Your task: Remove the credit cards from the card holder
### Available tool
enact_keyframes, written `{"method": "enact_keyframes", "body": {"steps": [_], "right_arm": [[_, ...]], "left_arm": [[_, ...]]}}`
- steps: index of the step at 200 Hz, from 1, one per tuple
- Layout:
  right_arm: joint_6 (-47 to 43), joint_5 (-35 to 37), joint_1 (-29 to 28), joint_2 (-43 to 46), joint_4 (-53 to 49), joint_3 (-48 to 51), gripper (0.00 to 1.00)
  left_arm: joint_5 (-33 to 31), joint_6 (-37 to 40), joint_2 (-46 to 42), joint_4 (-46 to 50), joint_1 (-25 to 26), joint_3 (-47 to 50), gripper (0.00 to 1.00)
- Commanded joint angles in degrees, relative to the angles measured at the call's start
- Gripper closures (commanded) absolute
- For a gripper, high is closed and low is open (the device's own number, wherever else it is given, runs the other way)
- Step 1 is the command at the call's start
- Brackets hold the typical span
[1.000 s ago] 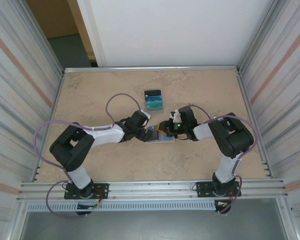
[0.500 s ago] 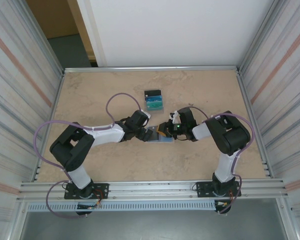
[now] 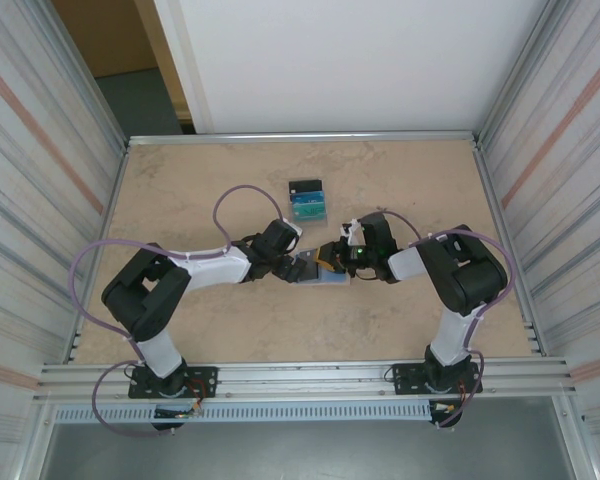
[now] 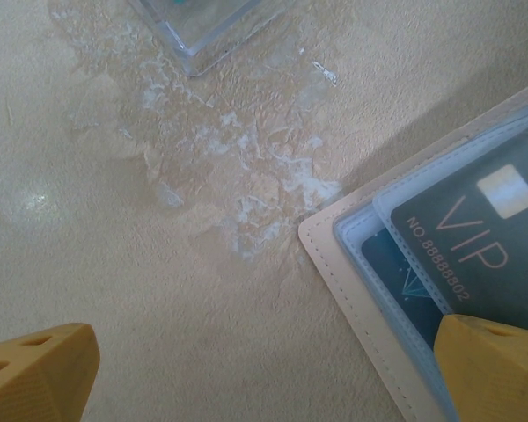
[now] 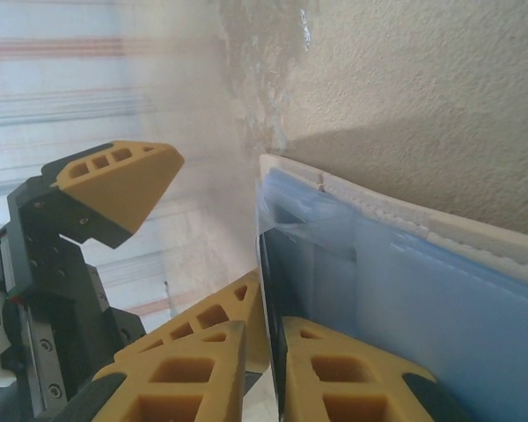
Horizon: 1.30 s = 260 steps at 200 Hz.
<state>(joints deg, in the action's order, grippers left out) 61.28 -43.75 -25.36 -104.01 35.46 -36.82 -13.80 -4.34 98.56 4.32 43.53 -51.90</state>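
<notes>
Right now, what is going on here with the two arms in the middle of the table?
Both arms work at the open card holder. The left gripper is open, one finger over the holder, apparently pinning it; a dark VIP card sits in its clear pocket. The right gripper is shut on the edge of a dark card at the holder's blue inside.

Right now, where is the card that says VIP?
Left wrist view, right side: the VIP card sits in the open card holder, beside a teal card.
</notes>
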Motion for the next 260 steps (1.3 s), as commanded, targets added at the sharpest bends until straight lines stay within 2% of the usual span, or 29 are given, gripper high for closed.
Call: {"method": "enact_keyframes", "body": {"steps": [1,79,260], "right_arm": [[0.38,-1.30,0.56,1.50,1.20,1.18,0.84],[0.40,-0.99,1.17,2.04,1.30,2.01,0.84],[-1.25,-0.96,2.91,3.11,-0.47,3.37,0.91]], "left_arm": [[-0.81,0.12,1.60,3.44,0.42,-0.15,0.01],[-1.08,0.03,1.84,3.74,0.42,-0.13,0.01],[-1.05,-0.26,1.70,4.34,0.42,-0.66,0.01]]}}
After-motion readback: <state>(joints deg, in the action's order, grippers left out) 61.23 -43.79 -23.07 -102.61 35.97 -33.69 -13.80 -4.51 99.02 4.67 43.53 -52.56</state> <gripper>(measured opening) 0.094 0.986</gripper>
